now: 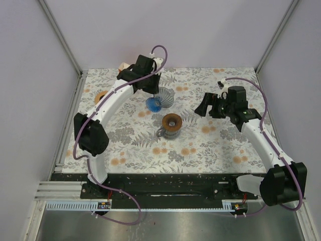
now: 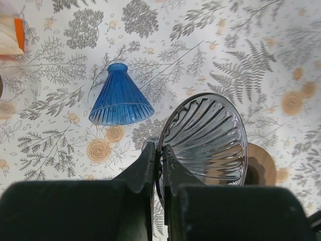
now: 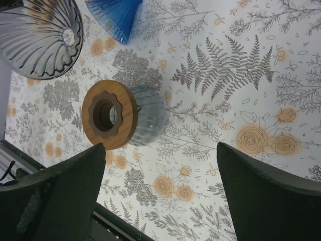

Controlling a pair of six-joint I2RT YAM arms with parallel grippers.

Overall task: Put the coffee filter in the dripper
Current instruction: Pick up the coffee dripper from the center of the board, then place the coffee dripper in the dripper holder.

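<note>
Left gripper (image 2: 159, 165) pinches the rim of a clear ribbed cone (image 2: 205, 140), apparently the filter, tilted just beyond the wood-collared dripper (image 3: 125, 118) for seating; right gripper (image 3: 160, 148) waits beside it, spread wide.

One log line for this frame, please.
left gripper: shut on clear ribbed cone | right gripper: open, empty | blue cone: on table
</note>
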